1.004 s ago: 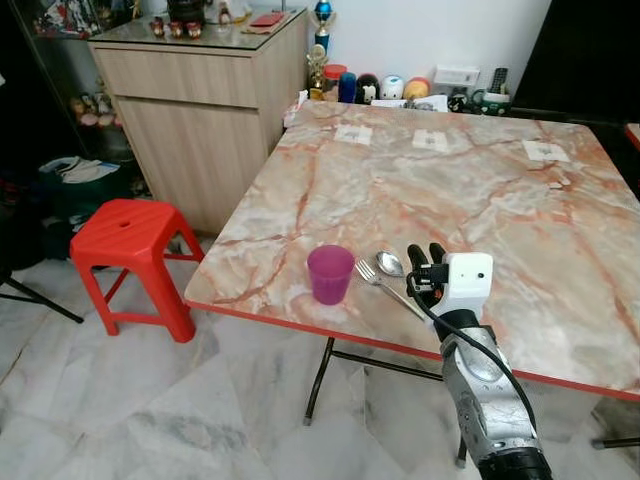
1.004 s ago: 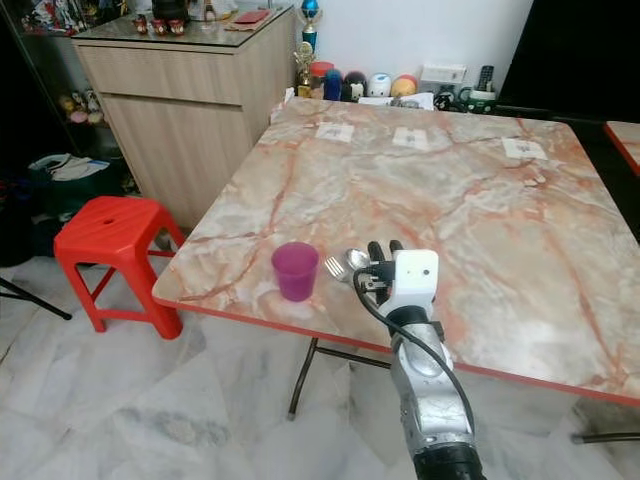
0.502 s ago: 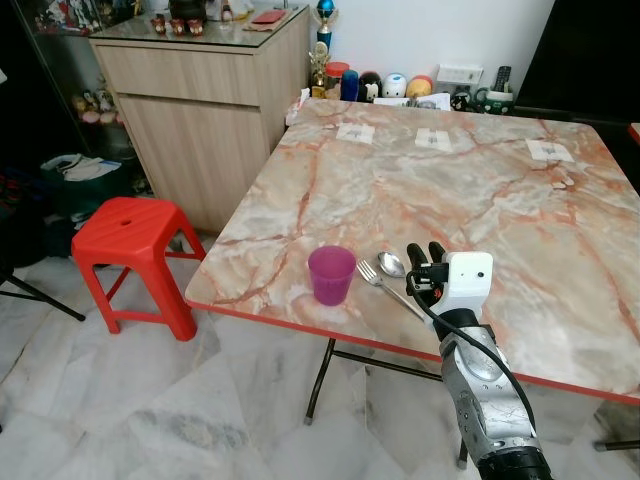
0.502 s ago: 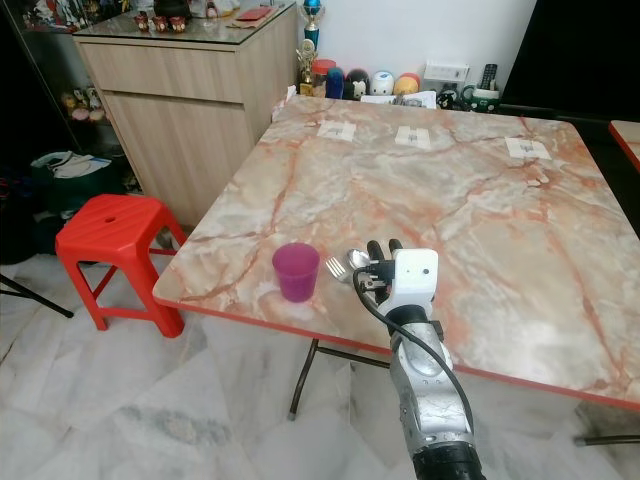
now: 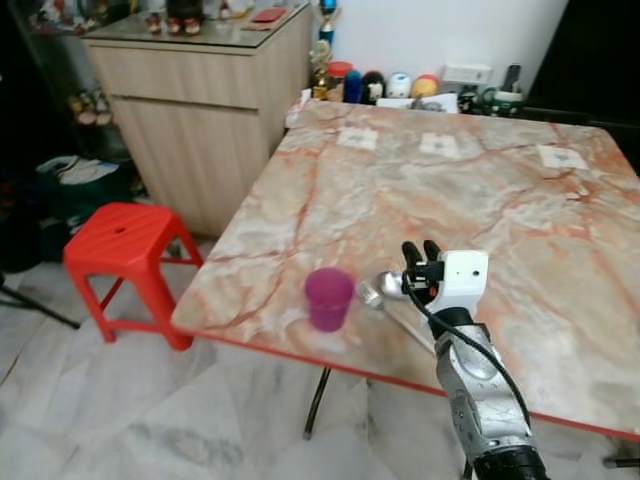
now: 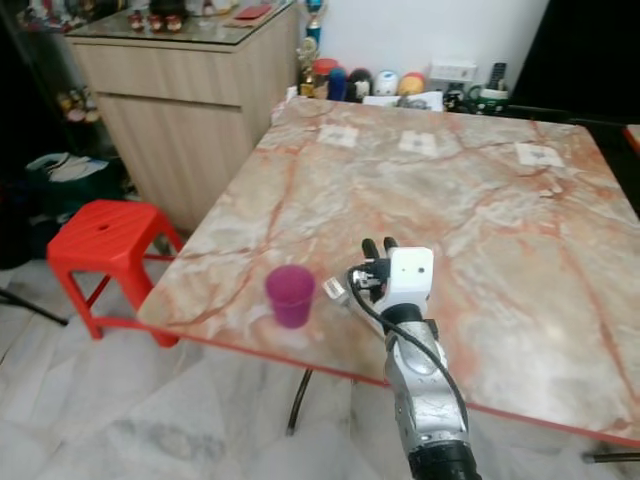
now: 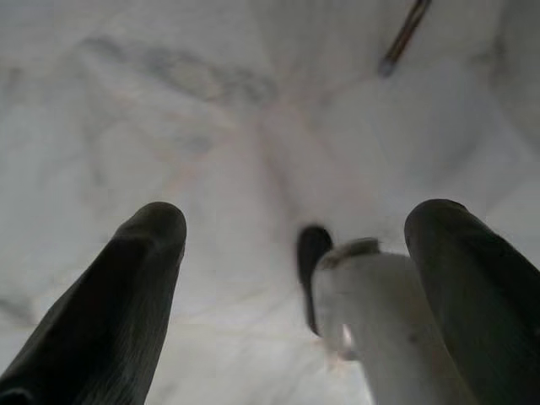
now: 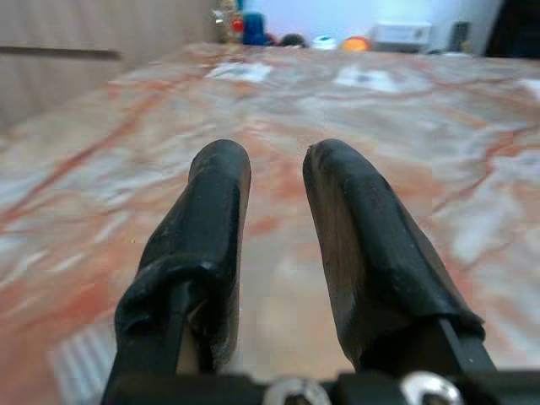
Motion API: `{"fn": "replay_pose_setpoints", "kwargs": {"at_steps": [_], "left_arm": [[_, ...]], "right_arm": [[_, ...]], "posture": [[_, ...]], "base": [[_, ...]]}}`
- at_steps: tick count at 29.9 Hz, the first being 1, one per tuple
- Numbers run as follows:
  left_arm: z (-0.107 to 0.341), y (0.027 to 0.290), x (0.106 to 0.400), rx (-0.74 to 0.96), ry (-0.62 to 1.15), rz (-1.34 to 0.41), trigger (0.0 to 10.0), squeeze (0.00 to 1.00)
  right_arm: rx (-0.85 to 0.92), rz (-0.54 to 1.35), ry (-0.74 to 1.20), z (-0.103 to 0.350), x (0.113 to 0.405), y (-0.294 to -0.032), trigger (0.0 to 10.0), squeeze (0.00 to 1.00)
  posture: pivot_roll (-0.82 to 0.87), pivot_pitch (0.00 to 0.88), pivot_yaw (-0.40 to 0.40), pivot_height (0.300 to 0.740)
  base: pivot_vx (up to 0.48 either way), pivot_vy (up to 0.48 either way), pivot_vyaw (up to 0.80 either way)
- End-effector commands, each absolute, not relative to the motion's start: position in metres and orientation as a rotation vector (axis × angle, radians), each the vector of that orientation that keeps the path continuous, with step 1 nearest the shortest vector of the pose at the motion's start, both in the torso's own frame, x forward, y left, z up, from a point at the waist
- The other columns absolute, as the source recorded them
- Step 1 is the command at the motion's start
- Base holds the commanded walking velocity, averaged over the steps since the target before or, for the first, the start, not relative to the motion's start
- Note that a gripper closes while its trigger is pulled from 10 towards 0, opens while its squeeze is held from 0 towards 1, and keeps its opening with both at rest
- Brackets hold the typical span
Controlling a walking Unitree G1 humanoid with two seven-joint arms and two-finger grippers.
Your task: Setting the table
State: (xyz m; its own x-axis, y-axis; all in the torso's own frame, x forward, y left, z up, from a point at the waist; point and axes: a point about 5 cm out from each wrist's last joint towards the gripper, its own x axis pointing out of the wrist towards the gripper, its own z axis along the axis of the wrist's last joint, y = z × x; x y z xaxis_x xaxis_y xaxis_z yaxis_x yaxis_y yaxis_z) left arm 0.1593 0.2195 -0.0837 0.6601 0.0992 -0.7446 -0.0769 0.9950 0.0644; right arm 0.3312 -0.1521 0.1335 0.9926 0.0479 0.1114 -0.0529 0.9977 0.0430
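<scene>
A purple cup (image 5: 329, 298) stands upright near the front edge of the marble table (image 5: 450, 190). Just to its right lie a spoon (image 5: 385, 287) and a fork (image 6: 333, 289), blurred and partly hidden by my right arm. My right gripper (image 5: 421, 250) hovers over the table just right of the cutlery. In the right wrist view its fingers (image 8: 211, 211) stand a narrow gap apart with nothing between them. My left gripper (image 7: 299, 215) hangs open above the pale floor, next to a white part of my own body.
A red plastic stool (image 5: 120, 235) stands left of the table, before a wooden cabinet (image 5: 190, 100). Small jars and toys (image 5: 400, 85) line the table's far edge, and a few white cards (image 5: 357, 137) lie near them. The floor is pale marble tile.
The camera has shifted and the picture is blurred, so the table sits lower in view. My right gripper now stands a little farther over the table relative to the cutlery.
</scene>
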Motion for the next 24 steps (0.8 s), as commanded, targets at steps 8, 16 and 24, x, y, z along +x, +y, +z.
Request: {"fn": "replay_pose_setpoints", "kwargs": {"at_steps": [8, 16, 24], "left_arm": [[-0.087, 0.228, 0.147, 0.033, 0.886, 0.122, 10.0, 0.0], [-0.088, 0.227, 0.145, 0.029, 0.891, 0.122, 10.0, 0.0], [-0.088, 0.227, 0.145, 0.031, 0.892, 0.12, 10.0, 0.0]], "right_arm": [[0.059, 0.066, -0.116, 0.135, 0.33, -0.146, 10.0, 0.0], [0.023, 0.097, -0.046, 0.129, 0.322, -0.159, 10.0, 0.0], [-0.028, 0.268, 0.084, 0.125, 0.316, -0.171, 10.0, 0.12]], "posture": [[0.03, 0.098, -0.005, 0.74], [0.03, 0.1, -0.007, 0.74], [0.02, 0.104, -0.003, 0.74]], "base": [[0.0, 0.0, 0.0], [0.0, 0.0, 0.0], [0.0, 0.0, 0.0]]}}
